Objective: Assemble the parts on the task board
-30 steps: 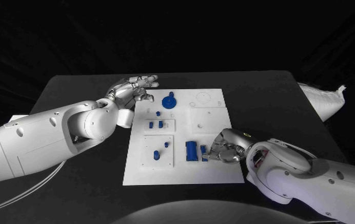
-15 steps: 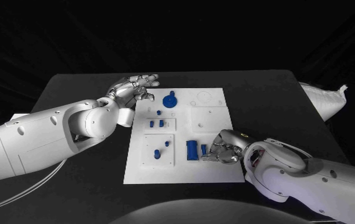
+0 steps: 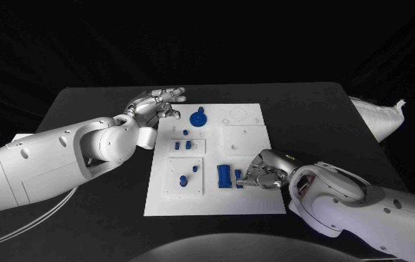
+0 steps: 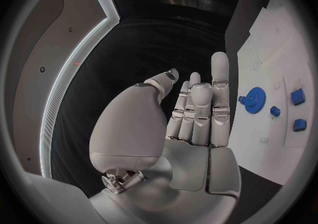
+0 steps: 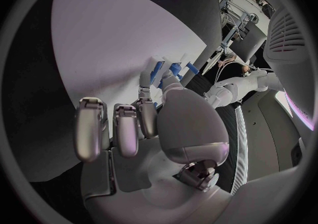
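The white task board (image 3: 246,199) lies in the middle of the black table. On it are a blue gear (image 3: 198,118), several small blue pegs (image 3: 182,145) and a long blue block (image 3: 224,175). My right hand (image 3: 264,172) rests on the board's near right part, its thumb and a finger pinching a small blue part (image 3: 238,174) beside the long block. The right wrist view shows that part (image 5: 159,70) at the fingertips (image 5: 147,81) against the board (image 5: 113,38). My left hand (image 3: 156,108) hovers open at the board's far left corner, empty, near the gear (image 4: 252,98).
A white crumpled bag (image 3: 379,116) lies at the table's right edge. Raised white sub-plates (image 3: 185,193) carry the pegs on the board's left half. Bare black table (image 3: 95,109) lies to the left and behind the board.
My right hand has shifted slightly on the board with the small blue part at its fingertips. The left hand has stayed put.
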`<state>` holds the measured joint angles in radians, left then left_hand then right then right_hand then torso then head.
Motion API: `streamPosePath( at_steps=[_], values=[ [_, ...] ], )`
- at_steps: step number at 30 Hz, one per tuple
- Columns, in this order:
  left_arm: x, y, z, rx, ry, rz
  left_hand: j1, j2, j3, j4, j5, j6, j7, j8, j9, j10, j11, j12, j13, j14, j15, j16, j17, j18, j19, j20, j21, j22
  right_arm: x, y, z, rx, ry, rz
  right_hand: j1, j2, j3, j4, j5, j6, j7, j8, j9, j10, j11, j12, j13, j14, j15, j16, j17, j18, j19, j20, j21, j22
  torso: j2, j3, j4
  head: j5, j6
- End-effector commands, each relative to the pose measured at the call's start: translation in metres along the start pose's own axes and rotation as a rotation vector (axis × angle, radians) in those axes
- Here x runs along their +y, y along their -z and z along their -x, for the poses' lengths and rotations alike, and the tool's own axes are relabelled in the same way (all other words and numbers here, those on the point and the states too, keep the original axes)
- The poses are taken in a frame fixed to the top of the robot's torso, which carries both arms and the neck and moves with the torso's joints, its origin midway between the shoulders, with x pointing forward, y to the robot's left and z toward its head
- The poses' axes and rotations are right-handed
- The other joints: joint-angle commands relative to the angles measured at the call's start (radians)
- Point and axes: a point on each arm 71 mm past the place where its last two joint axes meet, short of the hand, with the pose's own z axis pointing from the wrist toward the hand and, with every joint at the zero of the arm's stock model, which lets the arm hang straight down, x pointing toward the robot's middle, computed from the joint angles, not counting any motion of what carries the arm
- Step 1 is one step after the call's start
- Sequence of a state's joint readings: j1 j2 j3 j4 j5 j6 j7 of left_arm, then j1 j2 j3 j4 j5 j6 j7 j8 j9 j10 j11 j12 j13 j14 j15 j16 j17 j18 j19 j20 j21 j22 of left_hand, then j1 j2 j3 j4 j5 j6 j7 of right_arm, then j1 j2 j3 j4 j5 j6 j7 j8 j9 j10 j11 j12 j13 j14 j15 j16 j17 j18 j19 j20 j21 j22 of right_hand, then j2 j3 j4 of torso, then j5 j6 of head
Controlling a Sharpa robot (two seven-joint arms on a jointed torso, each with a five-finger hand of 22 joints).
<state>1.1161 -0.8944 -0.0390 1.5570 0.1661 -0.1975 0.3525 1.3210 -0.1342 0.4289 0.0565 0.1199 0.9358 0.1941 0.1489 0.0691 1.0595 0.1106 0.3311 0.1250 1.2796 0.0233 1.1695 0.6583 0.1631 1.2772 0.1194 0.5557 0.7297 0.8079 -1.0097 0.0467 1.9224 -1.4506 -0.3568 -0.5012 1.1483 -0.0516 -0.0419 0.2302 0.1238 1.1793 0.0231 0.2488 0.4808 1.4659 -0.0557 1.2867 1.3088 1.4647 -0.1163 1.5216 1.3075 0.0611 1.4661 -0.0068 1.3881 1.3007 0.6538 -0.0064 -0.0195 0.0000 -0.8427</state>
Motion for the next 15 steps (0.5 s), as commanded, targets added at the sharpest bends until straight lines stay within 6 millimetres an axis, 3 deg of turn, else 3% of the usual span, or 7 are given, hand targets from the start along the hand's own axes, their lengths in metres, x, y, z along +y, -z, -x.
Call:
streamPosePath(
  at_steps=[1, 4, 8, 11, 13, 14, 15],
  values=[
    [0.0, -0.001, -0.002, 0.019, 0.004, -0.003, 0.001, 0.006, -0.002, -0.002, 0.003, -0.006, 0.0, 0.006, -0.001, -0.005, 0.001, 0.002, 0.001, -0.004, -0.001, -0.004, -0.001, 0.018, -0.009, -0.001, -0.004, -0.001, 0.004, 0.0, 0.008, 0.023, -0.151, 0.084, 0.004, -0.005, -0.024, 0.005, 0.0, -0.039, 0.017, -0.025, -0.007, 0.01, 0.02, -0.096, 0.073, 0.077, 0.015, -0.037, 0.129, 0.011, -0.007, 0.007, -0.049, -0.064, -0.004, -0.0024, 0.0004, -0.005, 0.008],
    [0.001, -0.001, -0.001, 0.018, 0.004, -0.002, 0.001, 0.006, -0.002, -0.002, 0.003, -0.006, 0.0, 0.006, -0.001, -0.005, 0.002, 0.003, 0.001, -0.005, 0.0, -0.005, -0.003, 0.018, -0.009, -0.001, -0.004, -0.001, 0.002, -0.006, 0.022, 0.041, -0.294, 0.144, 0.047, 0.015, -0.032, -0.008, 0.025, -0.075, 0.036, -0.053, -0.015, -0.047, 0.037, -0.255, -0.007, 0.053, 0.029, -0.105, 0.037, 0.032, -0.05, 0.021, -0.129, -0.165, -0.01, -0.0068, -0.0033, -0.008, 0.02],
    [0.003, -0.003, 0.001, 0.014, 0.005, -0.005, -0.004, 0.006, -0.005, 0.001, 0.002, -0.003, 0.0, 0.01, 0.0, -0.01, 0.002, 0.004, 0.001, -0.011, 0.001, -0.01, -0.015, 0.018, -0.012, 0.0, -0.006, -0.002, -0.008, -0.021, 0.049, -0.004, -0.509, 0.201, 0.131, 0.041, -0.026, -0.051, 0.059, -0.144, 0.069, -0.105, -0.038, -0.185, 0.065, -0.607, -0.199, -0.01, 0.052, -0.284, -0.173, 0.078, -0.153, 0.041, -0.337, -0.409, -0.024, -0.0162, -0.009, -0.013, 0.036],
    [0.005, -0.006, 0.005, 0.0, 0.001, -0.013, -0.01, 0.008, -0.011, 0.004, 0.002, 0.009, -0.002, 0.02, 0.001, -0.023, 0.004, 0.009, -0.001, -0.07, 0.004, -0.068, -0.118, 0.018, -0.036, 0.003, -0.02, -0.012, -0.023, -0.037, 0.072, -0.077, -0.678, 0.213, 0.21, 0.058, -0.009, -0.093, 0.065, -0.206, 0.102, -0.156, -0.072, -0.296, 0.092, -0.824, -0.353, -0.12, 0.079, -0.588, -0.478, 0.12, -0.279, 0.067, -0.602, -0.684, -0.039, -0.0238, -0.0125, -0.013, 0.05],
    [0.006, -0.01, 0.009, -0.016, -0.003, -0.02, -0.014, 0.008, -0.018, 0.005, 0.002, 0.011, -0.001, 0.024, 0.001, -0.036, 0.006, 0.009, -0.006, -0.123, 0.008, -0.119, -0.18, 0.019, -0.069, 0.007, -0.044, -0.026, -0.034, -0.048, 0.086, -0.129, -0.779, 0.213, 0.254, 0.071, 0.012, -0.111, 0.062, -0.229, 0.12, -0.178, -0.093, -0.352, 0.112, -0.916, -0.439, -0.199, 0.097, -0.769, -0.626, 0.119, -0.314, 0.083, -0.676, -0.73, -0.051, -0.0294, -0.0155, -0.015, 0.07],
    [0.006, -0.012, 0.011, -0.024, -0.005, -0.025, -0.013, 0.011, -0.02, 0.005, 0.002, 0.015, -0.001, 0.027, -0.001, -0.042, 0.008, 0.005, -0.012, -0.169, 0.011, -0.17, -0.205, 0.019, -0.114, 0.011, -0.078, -0.047, -0.039, -0.054, 0.092, -0.153, -0.825, 0.214, 0.283, 0.078, 0.031, -0.12, 0.058, -0.235, 0.136, -0.186, -0.11, -0.391, 0.131, -1.012, -0.539, -0.249, 0.116, -0.858, -0.671, 0.118, -0.351, 0.099, -0.745, -0.774, -0.055, -0.0312, -0.0167, -0.014, 0.084],
    [0.006, -0.014, 0.013, -0.034, -0.008, -0.03, -0.013, 0.011, -0.021, 0.005, 0.002, 0.015, -0.001, 0.026, -0.001, -0.044, 0.009, 0.002, -0.016, -0.195, 0.014, -0.205, -0.223, 0.019, -0.14, 0.014, -0.099, -0.061, -0.043, -0.059, 0.097, -0.175, -0.866, 0.214, 0.29, 0.075, 0.036, -0.122, 0.056, -0.237, 0.141, -0.187, -0.117, -0.391, 0.135, -1.039, -0.574, -0.263, 0.123, -0.89, -0.688, 0.118, -0.365, 0.104, -0.77, -0.79, -0.06, -0.033, -0.0186, -0.011, 0.097]
  ],
)
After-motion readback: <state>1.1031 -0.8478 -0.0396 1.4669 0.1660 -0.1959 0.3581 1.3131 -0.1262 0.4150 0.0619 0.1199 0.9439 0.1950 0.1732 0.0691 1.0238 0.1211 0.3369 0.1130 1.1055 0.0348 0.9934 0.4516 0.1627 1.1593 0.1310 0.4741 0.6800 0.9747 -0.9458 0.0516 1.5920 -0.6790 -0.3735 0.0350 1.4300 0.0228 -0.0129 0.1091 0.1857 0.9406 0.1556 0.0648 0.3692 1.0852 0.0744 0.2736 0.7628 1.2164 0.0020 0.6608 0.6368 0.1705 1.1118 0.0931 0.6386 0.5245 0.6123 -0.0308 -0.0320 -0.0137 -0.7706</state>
